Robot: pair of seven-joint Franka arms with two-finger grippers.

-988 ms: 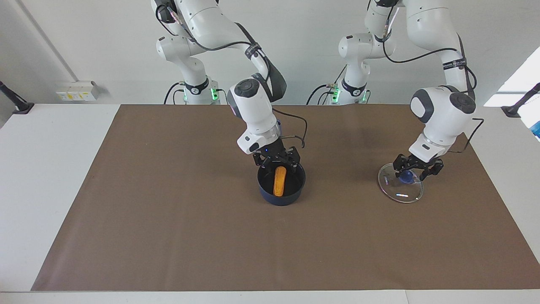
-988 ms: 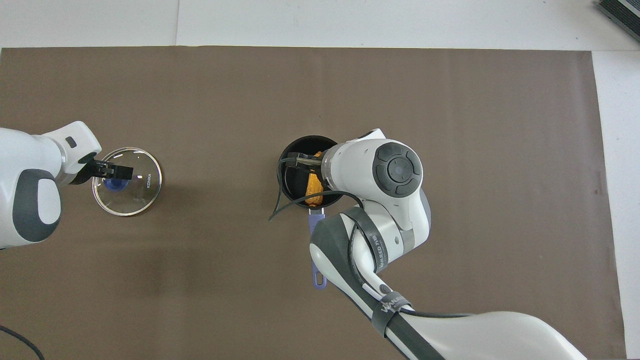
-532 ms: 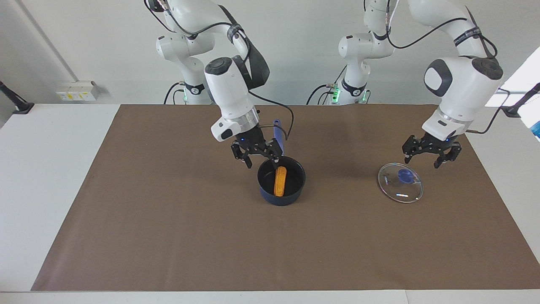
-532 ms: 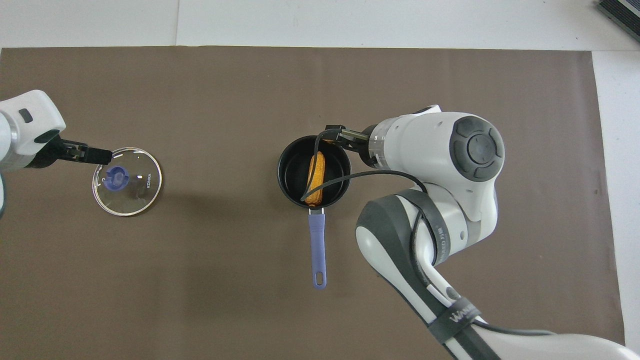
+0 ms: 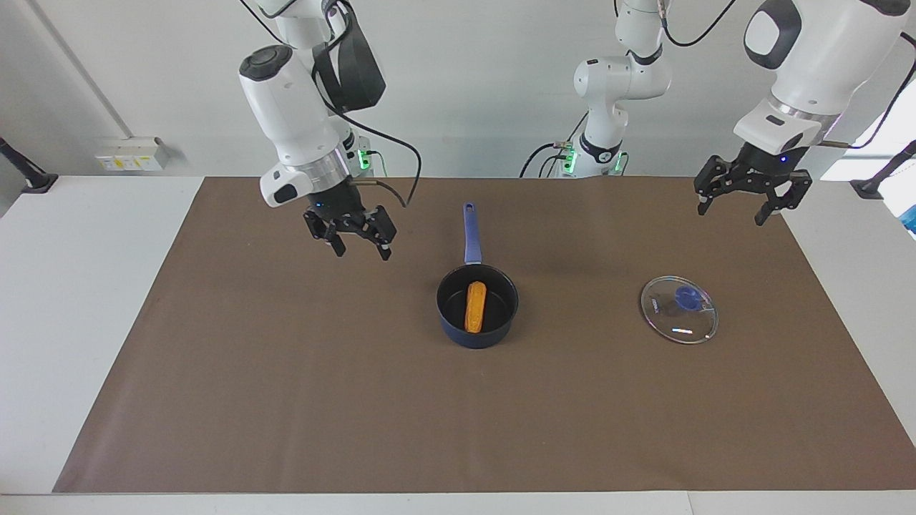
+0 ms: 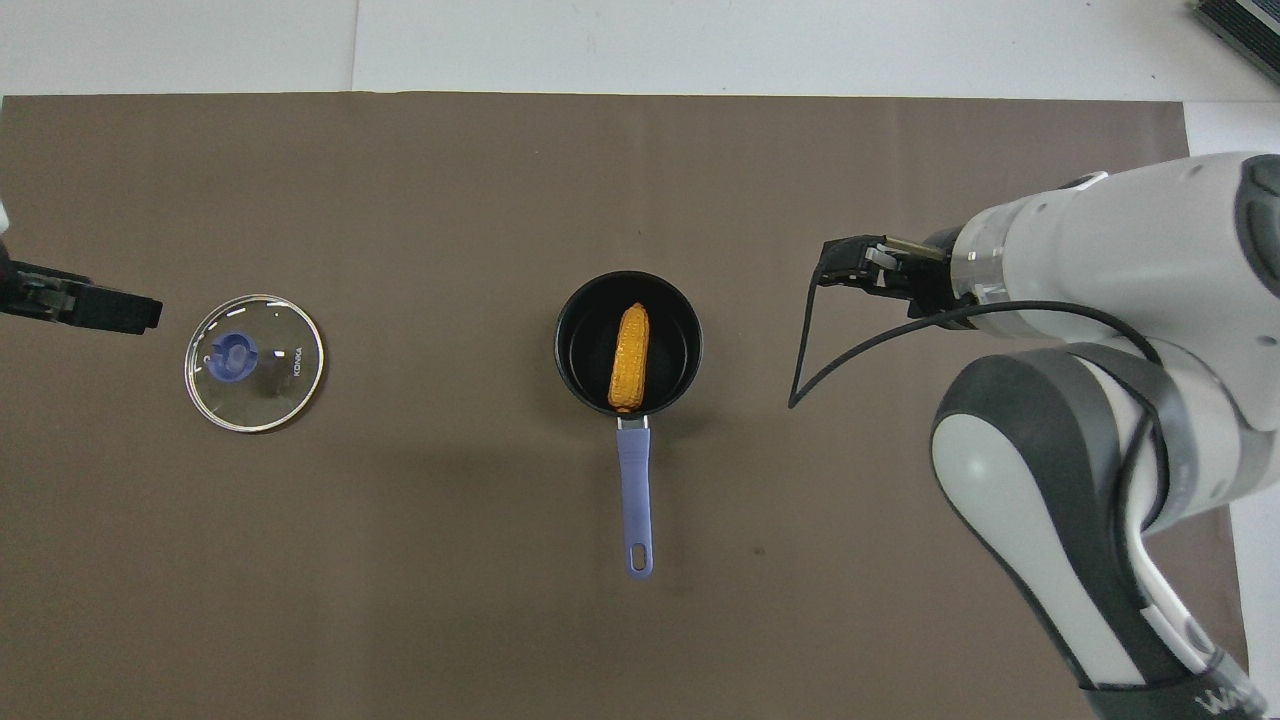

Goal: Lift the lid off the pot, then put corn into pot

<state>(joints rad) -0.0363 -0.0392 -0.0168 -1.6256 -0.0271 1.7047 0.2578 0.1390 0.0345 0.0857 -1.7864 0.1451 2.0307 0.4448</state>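
The corn (image 5: pixel 475 307) lies in the pot (image 5: pixel 501 322) at mid-surface, the pot's handle (image 5: pixel 471 232) pointing toward the robots. The lid (image 5: pixel 678 310) rests flat on the brown mat (image 5: pixel 286 400) toward the left arm's end, well apart from the pot. Both claws hang open and empty: the right claw (image 5: pixel 360 244) over the mat beside the pot, the left claw (image 5: pixel 733 205) over the mat's edge.

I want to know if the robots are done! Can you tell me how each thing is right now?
Dark navy-blue round pot with long lighter blue handle: uncovered, upright on the brown mat, corn inside.
Orange-yellow toy corn cob: lying in the pot.
Round clear glass lid with blue knob: flat on the mat, toward the left arm's end.
Left gripper: open, empty, raised.
Right gripper: open, empty, raised.
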